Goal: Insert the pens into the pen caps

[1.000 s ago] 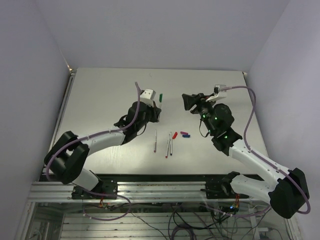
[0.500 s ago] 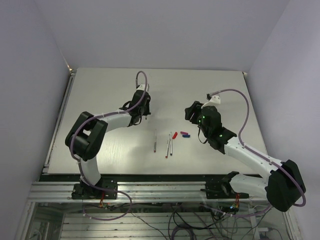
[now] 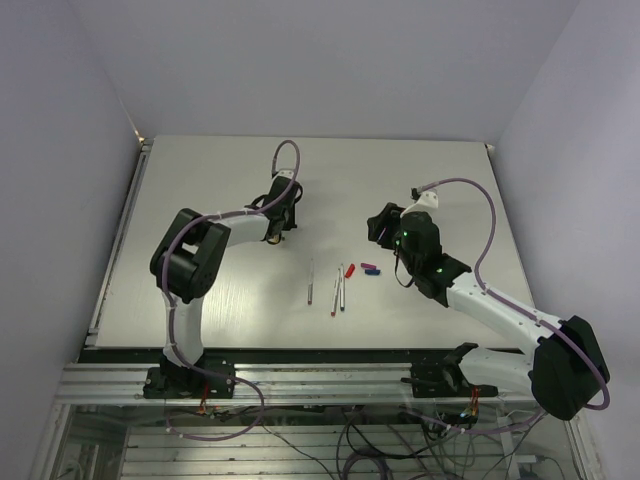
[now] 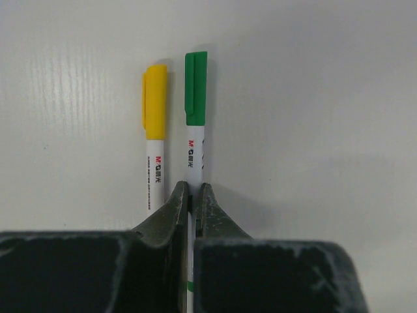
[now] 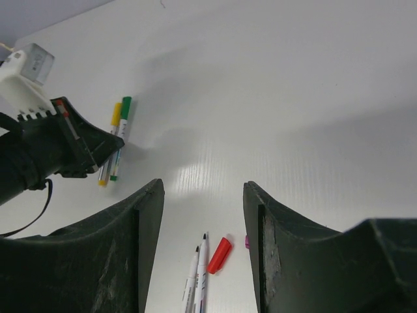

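My left gripper (image 4: 193, 193) is shut on the white barrel of a pen with a green cap (image 4: 195, 88), low over the table. A pen with a yellow cap (image 4: 155, 101) lies right beside it, parallel. In the top view this gripper (image 3: 282, 228) is at the table's left middle. My right gripper (image 5: 203, 188) is open and empty above a red cap (image 5: 220, 255) and two uncapped pens (image 5: 201, 270). Three uncapped pens (image 3: 335, 290) lie at the table's centre, with the red (image 3: 349, 270), purple (image 3: 367, 266) and blue (image 3: 375, 272) caps just right of them.
The right wrist view shows the left gripper (image 5: 71, 140) over the green and yellow pens (image 5: 117, 137). The right gripper (image 3: 380, 225) hovers right of centre. The white table (image 3: 200, 170) meets grey walls at the back and both sides.
The left gripper has carried the capped green pen left and down to the table beside the yellow one. The right gripper has come down lower, still open.
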### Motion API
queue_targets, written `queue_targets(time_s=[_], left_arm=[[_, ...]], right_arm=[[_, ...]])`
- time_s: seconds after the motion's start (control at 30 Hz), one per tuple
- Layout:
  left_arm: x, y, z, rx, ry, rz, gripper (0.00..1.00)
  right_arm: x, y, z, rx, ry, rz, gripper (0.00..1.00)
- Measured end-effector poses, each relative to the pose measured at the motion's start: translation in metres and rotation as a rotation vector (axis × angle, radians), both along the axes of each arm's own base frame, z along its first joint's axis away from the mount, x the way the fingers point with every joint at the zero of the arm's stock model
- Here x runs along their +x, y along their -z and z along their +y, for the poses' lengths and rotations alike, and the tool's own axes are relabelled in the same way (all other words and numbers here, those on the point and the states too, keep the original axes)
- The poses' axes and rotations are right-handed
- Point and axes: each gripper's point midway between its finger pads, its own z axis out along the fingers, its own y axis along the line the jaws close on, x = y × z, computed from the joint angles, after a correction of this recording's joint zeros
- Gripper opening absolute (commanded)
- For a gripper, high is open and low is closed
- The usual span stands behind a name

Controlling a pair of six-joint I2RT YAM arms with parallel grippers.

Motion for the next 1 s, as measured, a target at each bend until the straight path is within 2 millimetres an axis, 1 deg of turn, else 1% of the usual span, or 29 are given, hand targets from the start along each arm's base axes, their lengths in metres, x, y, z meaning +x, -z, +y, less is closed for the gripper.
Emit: queue_targets(time_s=[0.07,0.17,0.23,0.33,0.4,0.5,0.7,0.77,0.83,0.93,1.0], left_arm=[[0.0,0.006,0.0,0.004,-0.004,0.015,0.07],[0.003,0.006,-0.002,0.003,-0.008,0.018,0.13],[0.004,0.006,-0.002,0.0,-0.011,0.019,0.19],[0.003,0.006,-0.002,-0.001,-0.015,0.022,0.33],[0.003,0.007,-0.002,-0.003,-0.019,0.024,0.4],[0.003,0.006,-0.002,-0.007,-0.024,0.026,0.41],[0.0,0.002,-0.001,-0.005,-0.024,0.033,0.41],[-0.001,-0.004,-0.001,-0.009,-0.022,0.029,0.41],[0.0,-0.016,-0.001,-0.019,-0.021,0.012,0.42],[0.002,-0.039,-0.002,-0.043,-0.02,-0.028,0.42],[0.002,-0.058,-0.004,-0.062,-0.018,-0.061,0.42]], right_arm=[[0.0,0.0,0.001,0.004,-0.002,0.001,0.52],[0.0,-0.001,0.002,0.009,-0.006,0.0,0.52],[0.0,0.0,0.003,0.015,-0.011,-0.003,0.51],[-0.002,0.004,0.004,0.018,-0.018,0.004,0.52],[-0.002,0.007,0.005,0.016,-0.022,0.009,0.51],[-0.003,0.009,0.006,0.017,-0.029,0.013,0.51],[-0.002,0.008,0.007,0.025,-0.035,0.003,0.51],[-0.002,0.007,0.008,0.029,-0.035,-0.003,0.51],[-0.001,0.005,0.008,0.031,-0.035,-0.009,0.51],[-0.002,0.007,0.006,0.025,-0.029,-0.009,0.51],[-0.001,0.008,0.003,0.018,-0.019,-0.01,0.51]])
